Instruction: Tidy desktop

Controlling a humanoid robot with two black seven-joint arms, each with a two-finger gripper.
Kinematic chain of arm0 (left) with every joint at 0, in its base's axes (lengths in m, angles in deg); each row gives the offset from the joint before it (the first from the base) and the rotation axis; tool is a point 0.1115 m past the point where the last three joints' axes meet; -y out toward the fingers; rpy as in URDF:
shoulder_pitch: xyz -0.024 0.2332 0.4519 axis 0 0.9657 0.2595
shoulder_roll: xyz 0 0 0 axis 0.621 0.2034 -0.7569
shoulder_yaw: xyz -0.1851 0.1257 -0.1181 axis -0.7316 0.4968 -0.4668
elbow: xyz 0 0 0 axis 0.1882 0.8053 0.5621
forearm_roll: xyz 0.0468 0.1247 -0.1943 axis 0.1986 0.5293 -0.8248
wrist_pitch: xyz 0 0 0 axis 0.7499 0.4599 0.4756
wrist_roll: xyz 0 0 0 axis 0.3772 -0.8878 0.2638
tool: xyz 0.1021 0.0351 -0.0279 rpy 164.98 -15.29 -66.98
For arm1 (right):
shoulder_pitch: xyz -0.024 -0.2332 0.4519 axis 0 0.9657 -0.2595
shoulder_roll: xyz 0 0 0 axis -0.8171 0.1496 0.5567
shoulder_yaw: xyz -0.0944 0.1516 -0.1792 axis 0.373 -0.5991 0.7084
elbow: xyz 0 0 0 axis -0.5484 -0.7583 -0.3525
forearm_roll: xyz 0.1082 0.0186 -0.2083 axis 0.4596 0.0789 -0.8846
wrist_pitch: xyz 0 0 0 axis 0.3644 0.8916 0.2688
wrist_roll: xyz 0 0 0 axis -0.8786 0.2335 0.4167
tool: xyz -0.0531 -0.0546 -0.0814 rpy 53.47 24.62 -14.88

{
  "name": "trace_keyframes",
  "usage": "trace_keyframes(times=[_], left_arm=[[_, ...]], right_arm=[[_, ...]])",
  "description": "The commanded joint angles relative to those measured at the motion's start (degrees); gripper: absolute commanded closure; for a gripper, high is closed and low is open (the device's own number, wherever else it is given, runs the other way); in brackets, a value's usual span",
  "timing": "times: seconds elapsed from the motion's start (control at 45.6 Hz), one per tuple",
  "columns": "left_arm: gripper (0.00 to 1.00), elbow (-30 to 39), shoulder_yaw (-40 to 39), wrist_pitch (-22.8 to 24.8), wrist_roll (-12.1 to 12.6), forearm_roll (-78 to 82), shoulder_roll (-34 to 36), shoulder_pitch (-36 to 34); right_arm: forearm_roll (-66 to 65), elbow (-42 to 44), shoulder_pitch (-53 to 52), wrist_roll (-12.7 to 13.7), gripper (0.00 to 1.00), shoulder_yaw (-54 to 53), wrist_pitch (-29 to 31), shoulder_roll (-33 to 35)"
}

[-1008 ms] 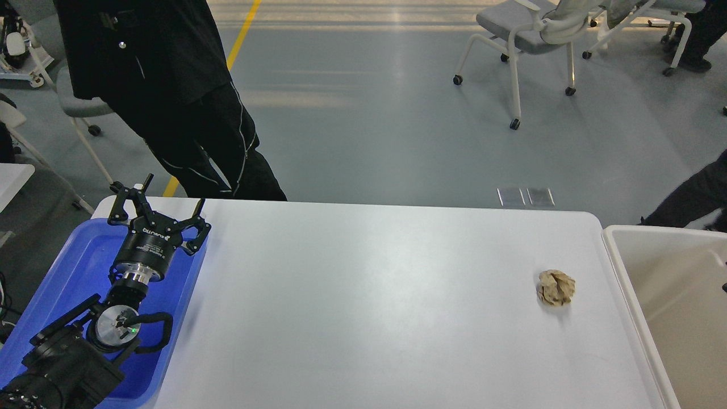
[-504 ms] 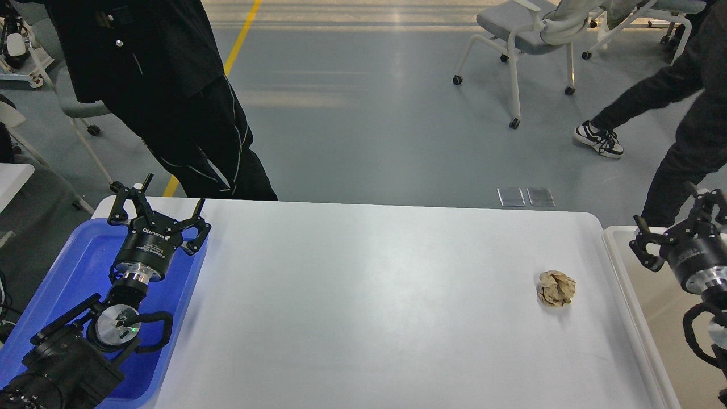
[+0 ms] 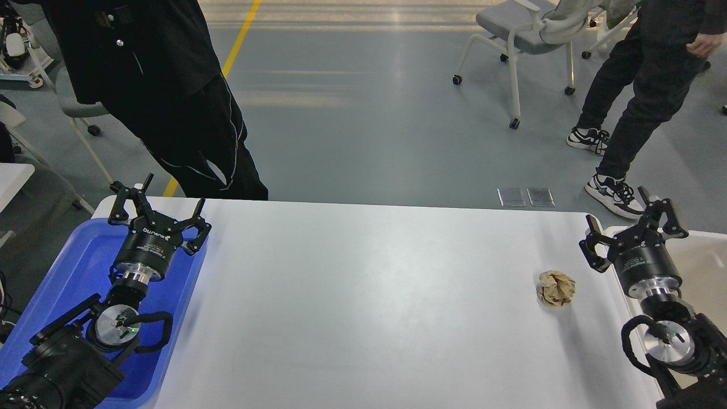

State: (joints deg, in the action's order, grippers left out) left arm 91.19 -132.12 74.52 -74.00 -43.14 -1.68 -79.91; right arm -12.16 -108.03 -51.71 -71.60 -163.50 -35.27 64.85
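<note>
The white desktop (image 3: 363, 307) fills the middle of the head view. A crumpled brown paper ball (image 3: 556, 287) lies on it near the right edge. My left gripper (image 3: 158, 200) is open and empty, above the far end of the blue tray (image 3: 74, 267). My right gripper (image 3: 631, 219) is open and empty, above the desktop's right edge, up and to the right of the paper ball and apart from it.
A beige bin (image 3: 701, 267) stands against the desktop's right side, under my right arm. A person in black (image 3: 164, 96) stands at the far left edge of the desktop. Another person (image 3: 642, 85) walks at the back right, near wheeled chairs (image 3: 522, 34).
My right arm has come in from the right and moved left and up, over the bin's edge toward the paper ball. The left arm has not moved. The person at the right came more fully into view.
</note>
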Motion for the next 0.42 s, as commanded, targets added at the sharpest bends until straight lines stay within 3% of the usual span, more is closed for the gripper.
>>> trace_keyframes(times=[0.0,0.132,0.395], left_arm=[[0.0,0.01,0.0,0.0,0.0,-0.01,0.0,0.0],[0.0,0.01,0.0,0.0,0.0,-0.01,0.0,0.0],[0.0,0.01,0.0,0.0,0.0,-0.01,0.0,0.0]], right_arm=[[-3.11,-0.49,-0.46,-1.9,0.0,1.48,-1.62,-2.59],[-3.29,-0.41,-1.34,-1.9,0.0,2.18,-5.31,-3.47],[-3.11,-0.76,-1.25,-1.9,0.0,3.58,-5.32,-4.79]])
